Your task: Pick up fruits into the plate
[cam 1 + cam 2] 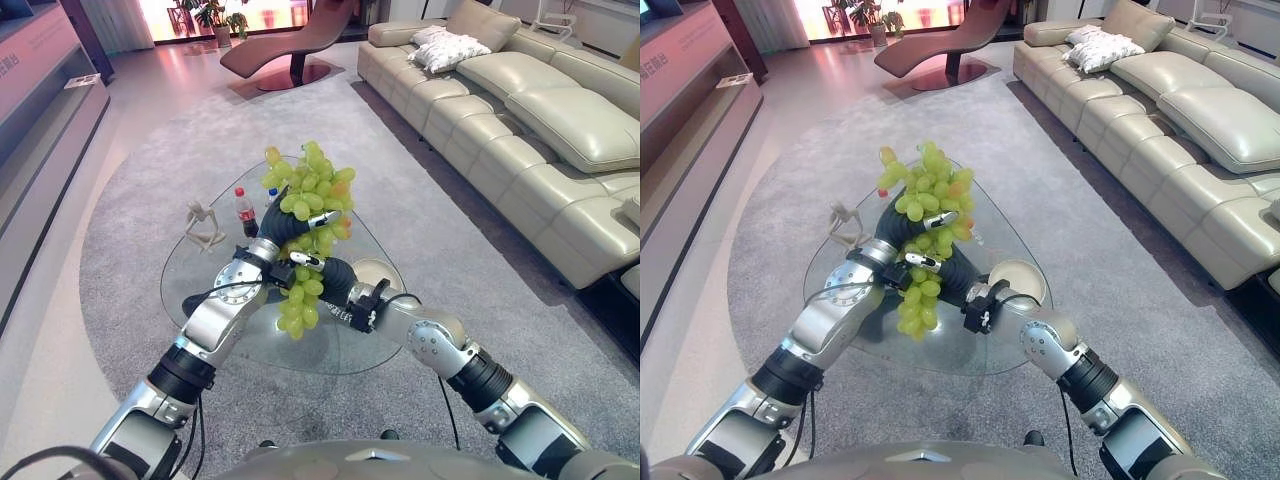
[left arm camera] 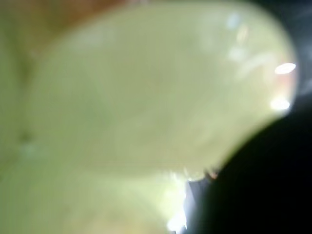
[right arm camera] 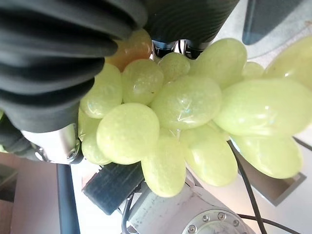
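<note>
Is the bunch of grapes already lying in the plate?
No, both hands hold the grapes up above the glass table, left of the plate.

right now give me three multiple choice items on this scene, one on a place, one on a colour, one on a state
1. Where is the grape bunch?
A. flat on the carpet
B. held up above the glass table
C. on the sofa

2. What colour are most of the grapes?
A. dark purple
B. red
C. light green

3. What is in the cream plate on the table?
A. nothing visible
B. the grape bunch
C. a bottle

Answers:
1 B: the left robot hand and right robot hand have the bunch between them, raised over the table.
2 C: the right wrist view shows pale green grapes, with one orange-tinted.
3 A: the part of the plate showing past the right arm looks bare.
</note>
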Tool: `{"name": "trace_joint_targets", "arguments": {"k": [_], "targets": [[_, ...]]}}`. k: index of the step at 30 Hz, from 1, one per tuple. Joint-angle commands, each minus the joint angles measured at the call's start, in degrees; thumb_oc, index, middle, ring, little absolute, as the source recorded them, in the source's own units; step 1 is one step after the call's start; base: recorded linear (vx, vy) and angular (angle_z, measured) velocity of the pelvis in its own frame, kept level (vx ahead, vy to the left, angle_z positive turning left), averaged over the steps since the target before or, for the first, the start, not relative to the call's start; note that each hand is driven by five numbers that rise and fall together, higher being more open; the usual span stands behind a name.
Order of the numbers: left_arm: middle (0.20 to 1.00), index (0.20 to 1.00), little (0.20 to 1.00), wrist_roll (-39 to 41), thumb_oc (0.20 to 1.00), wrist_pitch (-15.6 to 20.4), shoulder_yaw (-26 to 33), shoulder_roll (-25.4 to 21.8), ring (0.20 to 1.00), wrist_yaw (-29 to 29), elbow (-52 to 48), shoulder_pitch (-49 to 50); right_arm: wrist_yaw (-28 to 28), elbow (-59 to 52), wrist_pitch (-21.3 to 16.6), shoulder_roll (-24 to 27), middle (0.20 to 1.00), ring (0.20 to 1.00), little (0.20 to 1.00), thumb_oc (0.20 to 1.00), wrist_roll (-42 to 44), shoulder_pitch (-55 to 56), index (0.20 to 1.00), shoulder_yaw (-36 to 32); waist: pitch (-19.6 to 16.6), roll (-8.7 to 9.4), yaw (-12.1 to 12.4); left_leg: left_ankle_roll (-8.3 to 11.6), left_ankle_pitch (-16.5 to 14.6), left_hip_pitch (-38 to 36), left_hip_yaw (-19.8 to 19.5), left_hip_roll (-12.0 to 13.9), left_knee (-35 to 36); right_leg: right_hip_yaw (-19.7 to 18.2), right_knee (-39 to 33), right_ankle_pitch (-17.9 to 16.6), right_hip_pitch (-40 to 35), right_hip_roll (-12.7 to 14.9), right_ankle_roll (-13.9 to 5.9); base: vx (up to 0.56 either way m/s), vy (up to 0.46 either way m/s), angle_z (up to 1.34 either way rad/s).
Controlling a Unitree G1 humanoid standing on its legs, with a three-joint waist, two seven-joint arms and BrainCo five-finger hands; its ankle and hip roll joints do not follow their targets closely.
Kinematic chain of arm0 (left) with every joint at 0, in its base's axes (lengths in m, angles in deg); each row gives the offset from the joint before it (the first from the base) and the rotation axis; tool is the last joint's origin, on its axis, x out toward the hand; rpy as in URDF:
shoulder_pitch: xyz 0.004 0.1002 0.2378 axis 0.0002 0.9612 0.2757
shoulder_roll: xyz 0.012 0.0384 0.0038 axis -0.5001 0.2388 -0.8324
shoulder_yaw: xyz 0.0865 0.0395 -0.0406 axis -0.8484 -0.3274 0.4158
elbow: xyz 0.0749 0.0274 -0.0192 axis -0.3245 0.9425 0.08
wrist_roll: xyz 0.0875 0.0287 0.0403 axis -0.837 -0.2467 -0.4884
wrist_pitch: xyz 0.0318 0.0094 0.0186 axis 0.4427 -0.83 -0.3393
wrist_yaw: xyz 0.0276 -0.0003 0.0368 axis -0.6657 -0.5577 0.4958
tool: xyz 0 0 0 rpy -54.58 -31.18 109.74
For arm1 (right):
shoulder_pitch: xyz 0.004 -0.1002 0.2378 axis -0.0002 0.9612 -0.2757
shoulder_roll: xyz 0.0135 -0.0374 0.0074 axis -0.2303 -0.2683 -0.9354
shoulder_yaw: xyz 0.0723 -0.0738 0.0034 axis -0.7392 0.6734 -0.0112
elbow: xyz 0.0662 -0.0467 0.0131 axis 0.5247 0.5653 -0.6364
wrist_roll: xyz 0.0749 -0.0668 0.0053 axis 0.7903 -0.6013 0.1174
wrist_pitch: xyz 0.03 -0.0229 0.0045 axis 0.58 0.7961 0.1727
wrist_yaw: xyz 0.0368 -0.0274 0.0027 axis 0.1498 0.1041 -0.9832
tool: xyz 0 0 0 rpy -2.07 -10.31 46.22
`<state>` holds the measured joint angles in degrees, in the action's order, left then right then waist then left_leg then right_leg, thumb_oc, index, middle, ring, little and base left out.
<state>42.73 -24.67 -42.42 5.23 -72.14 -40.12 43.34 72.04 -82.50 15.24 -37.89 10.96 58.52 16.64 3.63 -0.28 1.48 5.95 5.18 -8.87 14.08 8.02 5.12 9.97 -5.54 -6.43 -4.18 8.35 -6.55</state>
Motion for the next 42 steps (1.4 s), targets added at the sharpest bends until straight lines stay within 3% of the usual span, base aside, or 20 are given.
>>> {"name": "trace_joint_targets", "arguments": {"k": [1,7,16,22,30,42], "targets": [[1.000,1.000,1.000,3.9,1.000,0.6,1.3,1.2,1.000,-3.0,3.3,-0.9,-3.6,-12.4,-6.8,-7.0,0.200,0.200,0.200,0.200,6.5,-4.3,0.200,-3.9,2.3,0.96,0.3,-0.57,-7.2,1.3,-1.1,0.1,-3.9,8.2,2.9,5.2,-4.2,4.1,-2.18,0.00,0.000,0.00],[1.000,1.000,1.000,0.6,1.000,0.6,3.7,-2.6,1.000,-7.4,6.0,3.8,-5.4,-12.6,-6.1,-4.0,0.200,0.200,0.200,0.200,8.0,-2.1,0.200,-5.4,3.0,0.64,0.9,-0.54,-6.7,1.8,-1.2,-0.1,-3.5,8.8,2.7,5.0,-3.9,4.1,-2.11,0.00,0.000,0.00],[1.000,1.000,1.000,-3.8,1.000,4.8,5.8,-9.2,1.000,-18.6,12.4,8.5,-9.1,-12.8,-5.1,-0.4,0.200,0.200,0.200,0.200,8.9,-0.1,0.200,-6.8,4.0,0.02,1.1,-0.44,-6.0,2.4,-0.7,-0.2,-2.7,9.1,2.1,4.6,-3.2,4.2,-2.21,-0.01,0.027,0.01],[1.000,1.000,1.000,0.7,1.000,4.3,5.8,-12.2,1.000,-26.4,13.6,10.0,-10.1,-11.9,-4.9,1.4,0.200,0.200,0.200,0.200,8.9,0.2,0.200,-7.5,4.6,-0.69,0.8,-0.43,-5.9,2.7,-0.4,-0.2,-2.9,9.1,2.4,4.7,-2.9,4.5,-2.22,0.00,0.042,0.00],[1.000,1.000,1.000,2.8,1.000,4.2,7.5,-9.1,1.000,-22.8,20.8,12.8,-6.6,-7.8,-5.1,2.9,0.200,0.200,0.200,0.200,6.3,1.2,0.200,-11.4,5.4,-1.11,0.7,-0.60,-6.2,4.0,-1.3,-0.4,-3.7,8.3,3.8,6.0,-1.8,4.1,-1.60,0.03,0.025,0.00],[1.000,1.000,1.000,2.3,1.000,5.9,11.0,-3.1,1.000,-12.1,41.5,12.6,-4.1,11.7,-9.3,7.0,0.200,0.200,0.200,0.200,-1.6,-2.4,0.200,-22.5,14.7,-1.05,1.6,-1.44,-4.9,11.7,-7.1,-2.9,-3.6,6.6,7.7,8.1,5.2,2.1,0.40,-0.11,-0.020,0.08]]}}
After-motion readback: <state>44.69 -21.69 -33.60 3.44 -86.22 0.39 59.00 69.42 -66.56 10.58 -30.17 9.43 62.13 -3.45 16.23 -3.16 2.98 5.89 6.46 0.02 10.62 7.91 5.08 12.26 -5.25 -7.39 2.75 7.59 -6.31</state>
